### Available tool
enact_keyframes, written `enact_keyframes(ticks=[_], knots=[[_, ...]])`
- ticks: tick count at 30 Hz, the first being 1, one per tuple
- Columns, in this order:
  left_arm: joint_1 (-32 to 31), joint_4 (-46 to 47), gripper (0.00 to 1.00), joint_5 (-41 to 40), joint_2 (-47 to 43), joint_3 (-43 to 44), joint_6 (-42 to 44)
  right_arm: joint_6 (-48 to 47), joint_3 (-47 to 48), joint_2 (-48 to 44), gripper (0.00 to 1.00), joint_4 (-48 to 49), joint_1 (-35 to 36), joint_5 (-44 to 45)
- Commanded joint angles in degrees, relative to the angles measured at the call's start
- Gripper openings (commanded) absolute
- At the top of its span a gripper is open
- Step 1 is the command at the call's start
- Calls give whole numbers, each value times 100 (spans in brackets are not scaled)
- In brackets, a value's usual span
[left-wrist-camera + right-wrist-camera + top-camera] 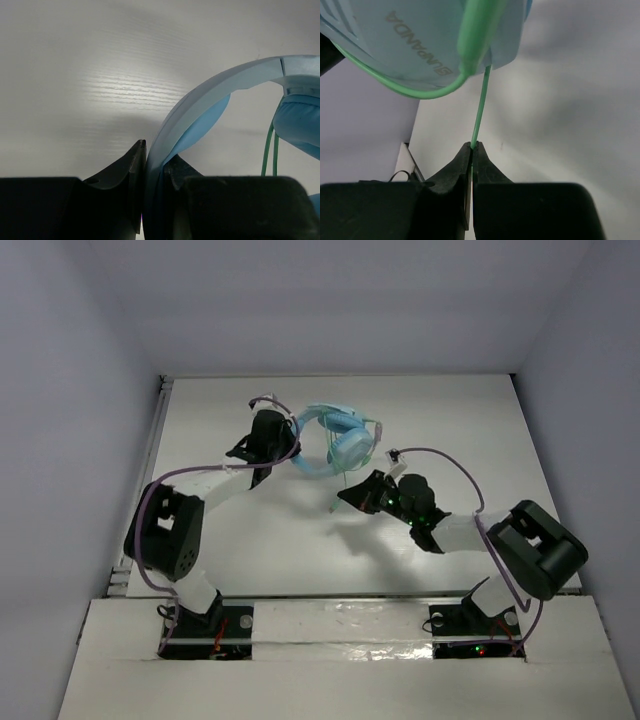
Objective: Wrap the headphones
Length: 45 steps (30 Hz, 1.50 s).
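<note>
Headphones [335,440] are held over the white table [470,430] in the top view, toward 12 o'clock from its middle, with the left gripper [290,455] at their 9 o'clock and the right gripper [350,497] at their 5 o'clock. In the left wrist view, the jaws are clamped on the light blue headband [210,90], with an earcup [300,120] at 3 o'clock. In the right wrist view, the jaws are pinched together on the thin green cable [481,100], which rises toward 12 o'clock.

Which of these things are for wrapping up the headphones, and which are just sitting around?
For the job: headphones, their green cable, left hand shut on the headband, right hand shut on the cable.
Just there: white table, purple robot cables.
</note>
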Motion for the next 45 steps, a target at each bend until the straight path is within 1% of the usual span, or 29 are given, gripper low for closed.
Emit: enact_keyframes(ticks=[1,4,6,7,9,10,11,12,13,14,16,18,20,22,23,25,26,27,28,29,30,32,34,35,36,37,41,42,45], knots=[[-18,1253,0,-656,249,598,-378,154,125,305,0,172,58,-267],[-89,1306,0,-788,662,739,-185,198,274,569,0,111,58,-303],[-150,1288,0,-823,978,870,-114,163,423,718,1,-318,58,-171],[-150,1271,0,-841,1101,932,-36,137,563,762,2,-433,58,-110],[-150,1165,0,-823,1427,1125,9,101,608,754,8,-653,58,57],[-150,1139,0,-849,1515,1178,96,75,608,684,12,-767,58,136],[-150,1130,0,-884,1629,1231,132,49,608,571,25,-1064,58,320],[-150,1147,0,-920,1665,1240,176,-47,608,256,31,-1232,58,417],[-150,1156,0,-955,1743,1310,289,-118,617,62,34,-1678,58,531],[-150,1122,0,-999,1796,1371,343,-197,626,-140,41,-1908,58,733],[-150,1078,0,-1052,1919,1494,431,-417,635,-780,45,-2365,58,909],[-150,1007,0,-1087,2113,1696,501,-540,652,-1213,51,-3068,58,1138],[-150,989,0,-1113,2262,1819,536,-751,687,-1845,52,-3726,58,1261],[-150,963,0,-1113,2333,1873,571,-882,705,-2267,52,-4019,58,1534],[-150,902,0,-1139,2376,1934,589,-927,722,-2696,49,-4307,58,1700],[-150,840,0,-1166,2386,1987,737,-1067,853,-3129,42,-4599,58,1938],[-150,805,2,-1166,2386,2039,800,-1129,898,-3557,33,-4835,58,2026],[-150,683,18,-1192,2386,2075,861,-1208,977,-3753,7,-4933,58,2235],[-150,621,26,-1227,2386,2101,957,-1313,1143,-3929,2,-5160,58,2333],[-150,594,33,-1262,2368,2119,1002,-1366,1231,-4096,1,-5371,58,2413],[-150,516,53,-1280,2377,2128,1028,-1454,1319,-4367,1,-5478,58,2509],[-150,445,65,-1306,2333,2128,1090,-1630,1626,-4536,3,-5802,58,2598],[-150,375,92,-1220,2211,2093,1108,-1779,1872,-4694,8,-6040,58,2790],[-150,374,92,-1219,2149,2084,1099,-1823,1943,-4721,9,-6094,58,2791],[-150,313,99,-1114,1957,2066,1099,-1902,1996,-4791,10,-6155,58,2870],[-150,295,99,-1087,1955,2040,1099,-1920,2058,-4827,11,-6208,58,2931],[-150,146,99,-1227,1088,1882,1152,-2043,2287,-4985,20,-6305,58,3055],[-150,15,99,-1297,954,1864,1169,-2070,2339,-5003,26,-6323,58,3125],[-150,-48,99,-1290,226,1575,1099,-2114,2541,-5091,40,-6445,58,3318]])
